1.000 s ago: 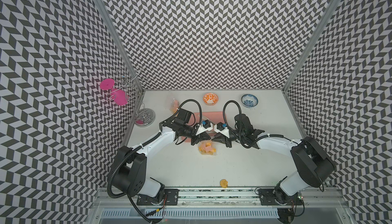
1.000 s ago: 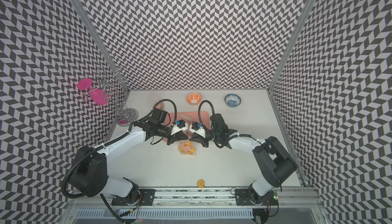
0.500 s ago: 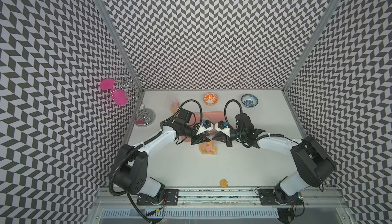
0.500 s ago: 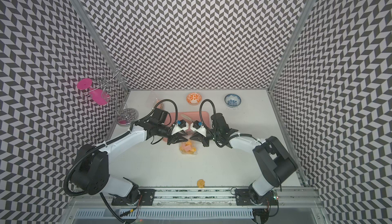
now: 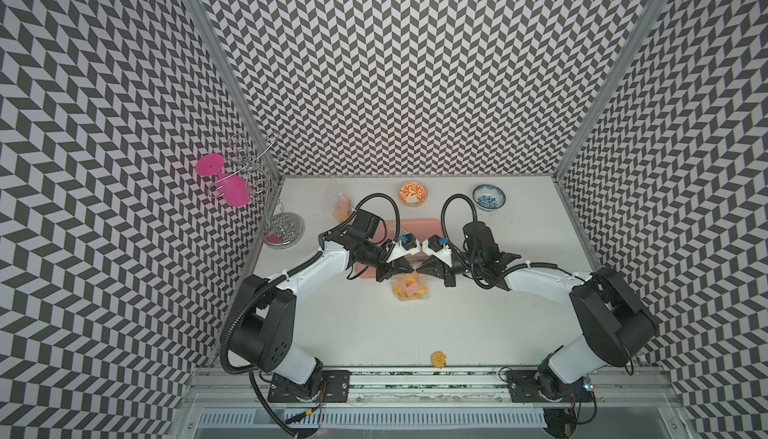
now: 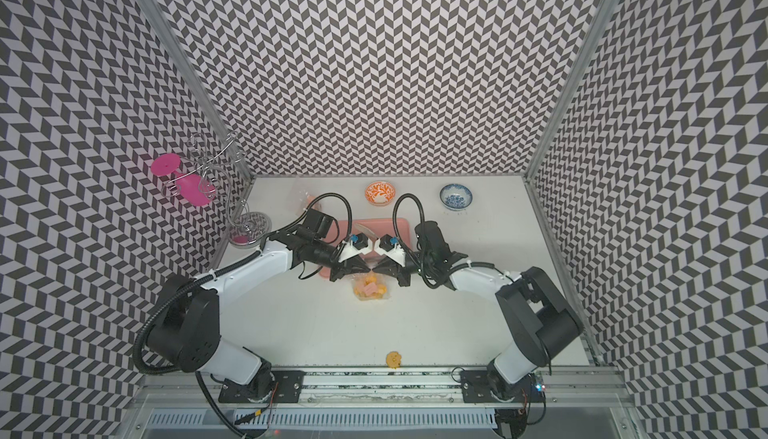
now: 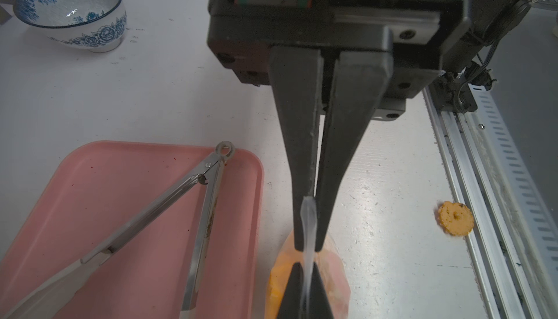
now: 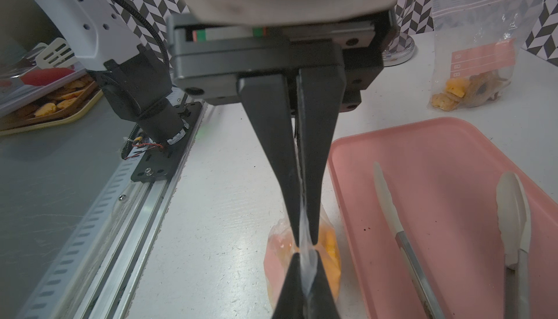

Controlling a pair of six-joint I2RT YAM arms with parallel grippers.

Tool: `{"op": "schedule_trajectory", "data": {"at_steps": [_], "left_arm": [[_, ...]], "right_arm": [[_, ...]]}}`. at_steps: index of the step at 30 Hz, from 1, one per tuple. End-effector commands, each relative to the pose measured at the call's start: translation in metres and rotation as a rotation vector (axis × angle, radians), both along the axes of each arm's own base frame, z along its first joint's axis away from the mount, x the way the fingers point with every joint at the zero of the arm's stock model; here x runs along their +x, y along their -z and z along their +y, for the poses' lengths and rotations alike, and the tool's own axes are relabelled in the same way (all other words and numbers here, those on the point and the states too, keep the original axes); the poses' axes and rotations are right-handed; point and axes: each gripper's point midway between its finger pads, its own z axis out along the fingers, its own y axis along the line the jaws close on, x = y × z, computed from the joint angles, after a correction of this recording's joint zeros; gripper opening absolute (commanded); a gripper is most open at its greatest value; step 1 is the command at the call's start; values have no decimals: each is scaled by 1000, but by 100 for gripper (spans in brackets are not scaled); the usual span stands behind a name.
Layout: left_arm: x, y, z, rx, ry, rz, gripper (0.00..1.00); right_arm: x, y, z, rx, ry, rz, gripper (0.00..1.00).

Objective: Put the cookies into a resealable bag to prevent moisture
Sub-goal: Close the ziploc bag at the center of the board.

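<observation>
Currently | left gripper (image 7: 304,269), right gripper (image 7: 308,245): clamped on top of resealable bag (image 7: 338,278) | inside: cookies (image 7: 276,275) | pink tray (image 7: 120,227): tongs (image 7: 151,208)

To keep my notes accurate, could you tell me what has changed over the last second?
Both grippers and the bag moved slightly to the right. The left tool and right tool stay shut on the top edge of the resealable bag of cookies; the stray cookie and the pink tray lie unchanged.

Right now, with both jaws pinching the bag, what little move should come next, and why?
Probably slide them apart along the top of the bag to press it sealed: the left gripper and right gripper pinch it, tips nearly touching, cookies inside.
</observation>
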Motion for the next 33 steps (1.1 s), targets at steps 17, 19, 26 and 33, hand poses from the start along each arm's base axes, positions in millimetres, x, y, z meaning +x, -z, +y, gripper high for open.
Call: {"op": "schedule_trajectory", "data": {"at_steps": [17, 19, 26, 33], "left_arm": [[11, 7, 22, 74, -78, -10, 7], [9, 6, 24, 69, -73, -2, 0], [15, 13, 31, 100, -113, -19, 9], [17, 15, 36, 103, -131, -23, 12]], "right_arm": [[3, -25, -18, 78, 17, -52, 0], [3, -25, -20, 78, 19, -49, 0], [3, -24, -26, 81, 32, -43, 0], [3, -24, -32, 85, 47, -42, 0]]}}
